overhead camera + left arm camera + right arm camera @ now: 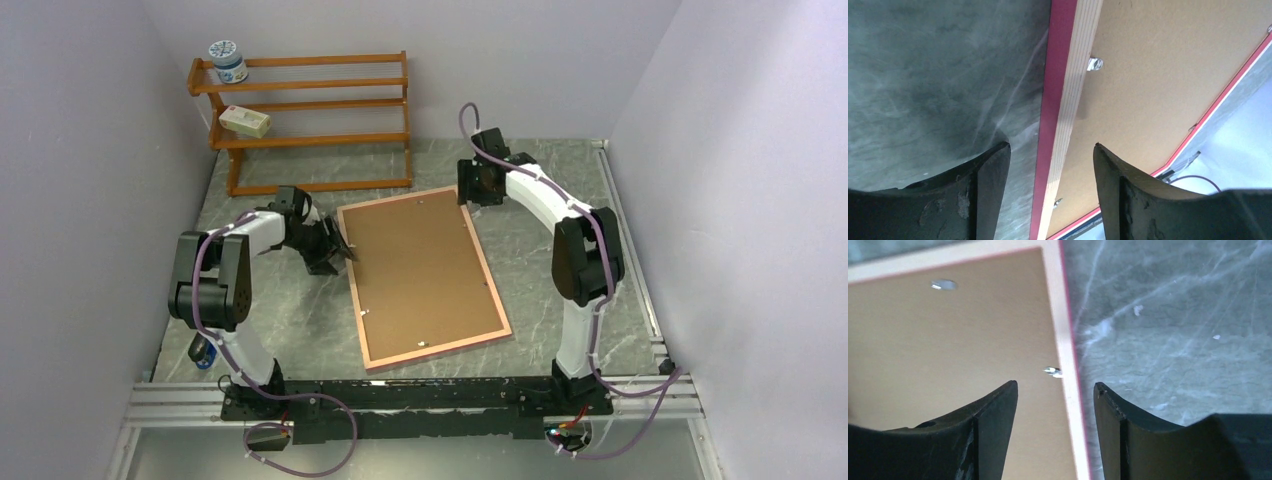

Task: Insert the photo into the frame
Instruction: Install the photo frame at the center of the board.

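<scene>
The frame point(440, 349) lies back-up on the grey marbled table, its coppery-pink rim around a brown hardboard backing sheet point(420, 270). The photo is hidden or out of view. My left gripper point(345, 250) is open at the frame's left edge. In the left wrist view the gripper point(1052, 147) has its jaws on either side of the pink edge point(1050, 100), beside the backing sheet point(1158, 75). My right gripper point(468, 195) is open at the far right corner. In the right wrist view the gripper point(1055, 385) straddles the frame's right edge point(1063, 340), with one jaw over the backing sheet point(948, 350).
A wooden slatted rack point(310, 110) stands at the back left with a jar point(228, 62) and a small box point(245, 121) on it. Small metal tabs point(1094, 63) point(1053, 372) sit along the frame's inner edge. Walls close in both sides. A rail point(630, 260) runs along the table's right edge.
</scene>
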Controlling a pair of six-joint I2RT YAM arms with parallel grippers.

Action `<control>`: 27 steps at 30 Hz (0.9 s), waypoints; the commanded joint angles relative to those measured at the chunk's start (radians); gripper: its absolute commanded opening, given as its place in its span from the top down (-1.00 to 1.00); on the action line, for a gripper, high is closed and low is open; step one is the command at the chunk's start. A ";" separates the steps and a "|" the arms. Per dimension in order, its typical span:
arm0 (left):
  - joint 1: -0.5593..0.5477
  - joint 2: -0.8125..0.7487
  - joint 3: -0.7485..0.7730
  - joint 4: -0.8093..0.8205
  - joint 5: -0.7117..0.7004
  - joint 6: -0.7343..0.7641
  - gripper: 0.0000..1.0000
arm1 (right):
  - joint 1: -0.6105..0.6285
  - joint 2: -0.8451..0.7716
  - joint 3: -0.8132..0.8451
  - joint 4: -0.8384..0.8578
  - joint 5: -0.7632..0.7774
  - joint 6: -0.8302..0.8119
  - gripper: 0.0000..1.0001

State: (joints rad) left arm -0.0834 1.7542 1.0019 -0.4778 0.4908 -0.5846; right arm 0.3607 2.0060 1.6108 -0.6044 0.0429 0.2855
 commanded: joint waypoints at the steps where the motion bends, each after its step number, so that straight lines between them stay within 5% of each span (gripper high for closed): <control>1: 0.003 -0.039 0.064 -0.028 -0.062 0.025 -0.36 | 0.003 -0.056 0.042 0.047 -0.159 0.169 -0.20; 13: 0.013 0.087 0.210 -0.038 -0.087 0.016 -0.26 | 0.058 0.114 0.019 0.320 -0.250 0.658 -0.01; 27: 0.013 0.211 0.239 0.068 -0.112 -0.004 0.30 | 0.084 0.298 0.157 0.317 -0.173 0.712 0.03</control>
State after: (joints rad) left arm -0.0723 1.9415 1.2327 -0.4488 0.4053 -0.5896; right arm 0.4435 2.2536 1.7184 -0.3096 -0.1665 0.9794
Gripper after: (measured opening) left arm 0.378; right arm 0.493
